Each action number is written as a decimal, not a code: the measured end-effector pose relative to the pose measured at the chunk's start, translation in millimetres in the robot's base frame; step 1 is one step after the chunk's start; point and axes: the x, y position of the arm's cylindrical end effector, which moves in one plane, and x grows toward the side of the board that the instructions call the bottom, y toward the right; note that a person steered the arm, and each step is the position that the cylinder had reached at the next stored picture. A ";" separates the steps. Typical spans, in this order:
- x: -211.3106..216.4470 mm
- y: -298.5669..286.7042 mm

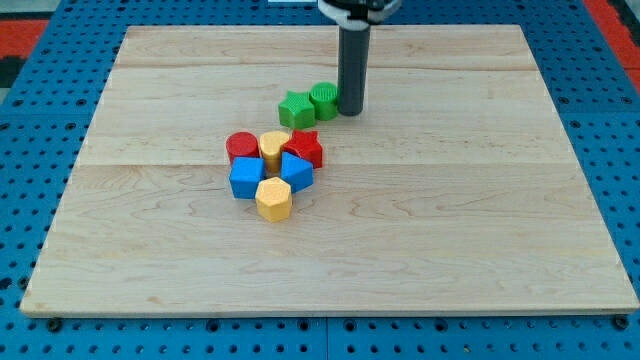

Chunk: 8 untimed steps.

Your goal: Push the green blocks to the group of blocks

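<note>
Two green blocks sit side by side above the group: a green star [295, 107] on the left and a green cylinder [324, 100] on the right, touching each other. My tip [350, 112] is right next to the green cylinder's right side. Below them lies the group: a red cylinder [242, 147], a yellow block [274, 148], a red star [306, 147], a blue cube [246, 179], a blue block [296, 171] and a yellow hexagon [273, 199]. The green star is a small gap above the yellow block and red star.
The wooden board [450, 200] lies on a blue pegboard table [30, 120]. The arm's body [358, 10] hangs over the board's top edge.
</note>
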 end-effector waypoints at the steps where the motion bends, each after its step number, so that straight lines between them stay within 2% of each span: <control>1: 3.3 -20.0; 3: 22.8 -51.9; 4: -0.2 -17.5; 5: -45.3 -21.8; 6: -32.6 -57.7; 7: 7.0 -58.5; 8: 7.1 -53.2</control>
